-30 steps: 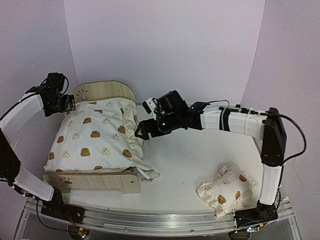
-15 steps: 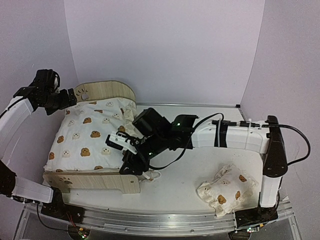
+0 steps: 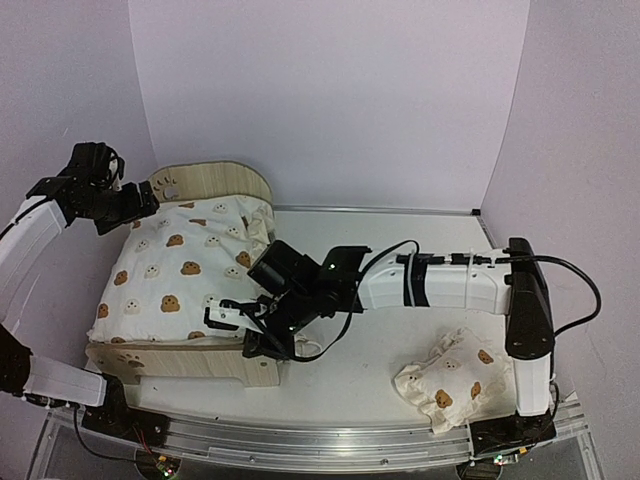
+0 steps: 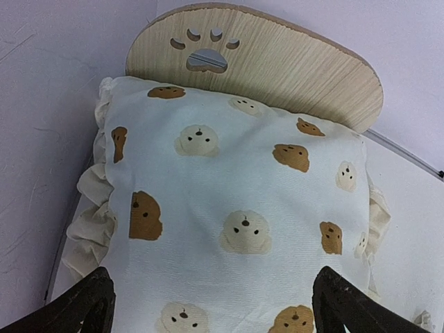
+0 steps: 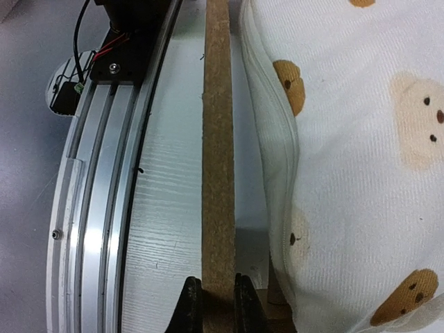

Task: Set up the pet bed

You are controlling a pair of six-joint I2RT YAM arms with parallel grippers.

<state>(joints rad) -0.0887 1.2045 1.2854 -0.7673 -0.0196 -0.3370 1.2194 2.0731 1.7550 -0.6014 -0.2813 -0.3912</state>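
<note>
- Because the right end effector (image 5: 215,300) is clamped on the thin top edge of the footboard (image 5: 217,139), at the bottom of its wrist view, a sideways pull can twist the board out of the pinch or tip the light bed (image 3: 170,362).
- With the bed at the left of the top view, headboard (image 4: 277,62) toward the back wall and footboard near the table's (image 3: 400,345) front edge, a drag toward the bottom of the frame can push it against the rail (image 5: 104,208).
- Since the cushion (image 3: 185,270) lies loose on the bed and bulges against the footboard, a jerk can slide or bunch it.
- Where the cushion's ties (image 3: 305,350) trail onto the table just beside the right end effector, they can snag on it.
- While the left end effector (image 4: 214,281) hovers with jaws wide apart over the cushion near the headboard, a shifting bed can knock the headboard into it.
- As the pillow (image 3: 447,383) lies well apart at the lower right, a sweep of the right arm can brush it.
</note>
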